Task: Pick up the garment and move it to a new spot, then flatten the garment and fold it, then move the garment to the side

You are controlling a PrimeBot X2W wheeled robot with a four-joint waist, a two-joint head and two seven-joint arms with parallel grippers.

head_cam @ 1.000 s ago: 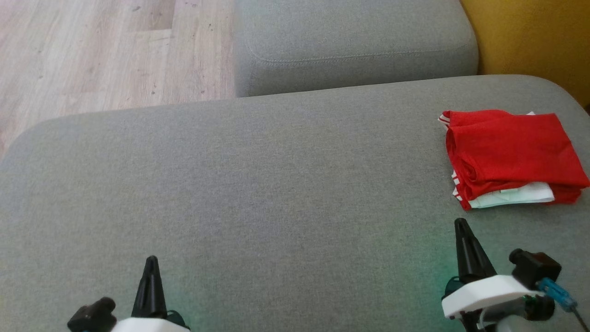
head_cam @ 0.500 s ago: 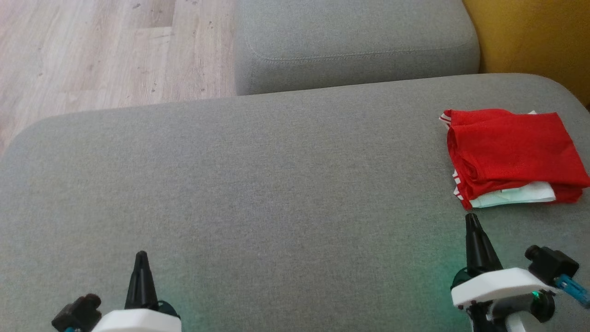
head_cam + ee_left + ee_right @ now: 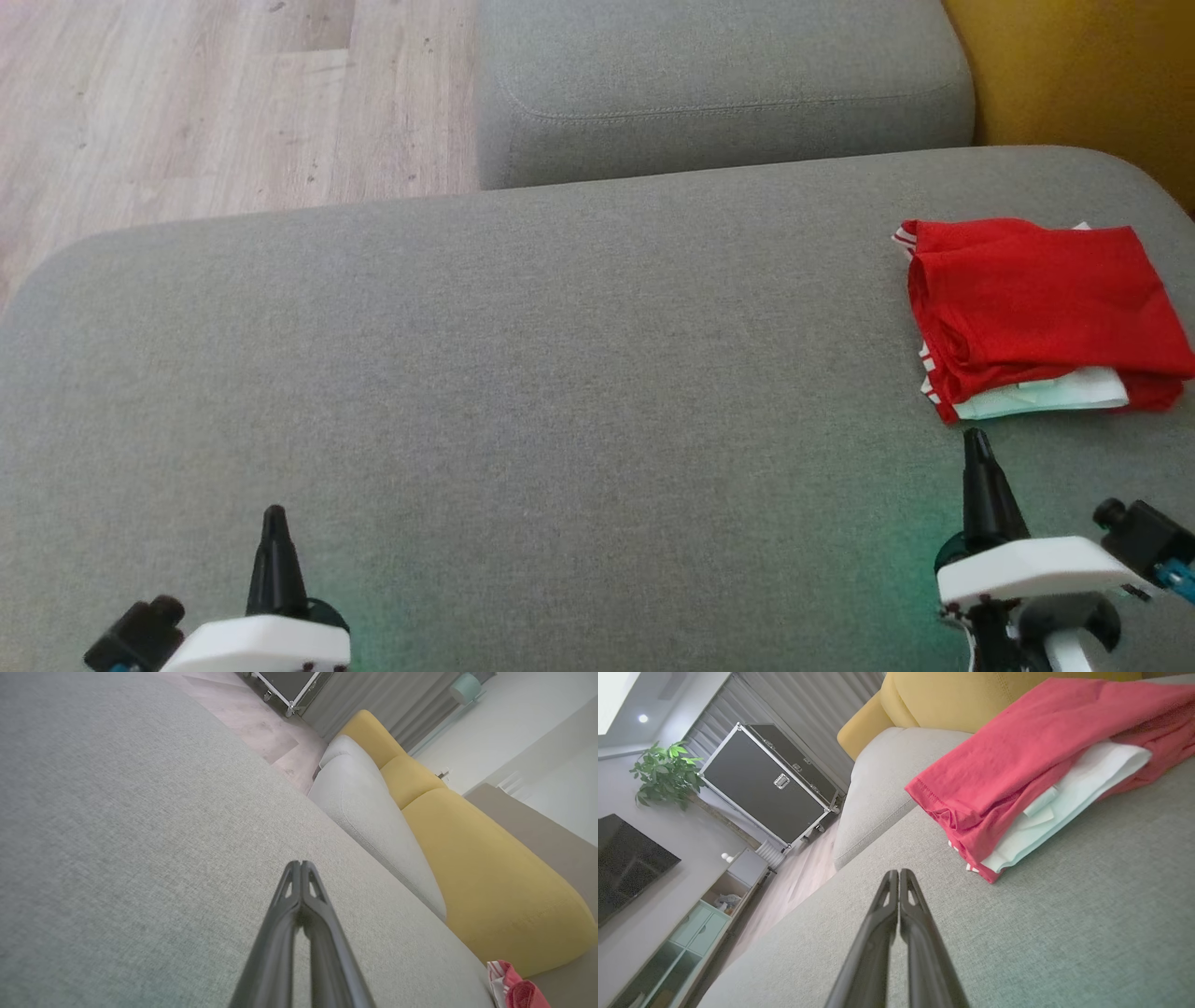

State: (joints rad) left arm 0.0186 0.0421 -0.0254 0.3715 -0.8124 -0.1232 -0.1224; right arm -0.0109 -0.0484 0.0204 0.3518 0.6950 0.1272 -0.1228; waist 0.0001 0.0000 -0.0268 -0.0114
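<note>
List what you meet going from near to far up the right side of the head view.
right gripper, shut, over the grey seat → folded red garment lying on that seat → yellow upholstery beyond the seat's far edge.

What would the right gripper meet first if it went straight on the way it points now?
Probably the grey seat cushion, just left of the red garment. The right gripper, jaws shut, points close past its near corner and might brush it; depth is unclear.

Black tapered fingers [image 3: 986,493], white wrist housings [image 3: 1027,569]
</note>
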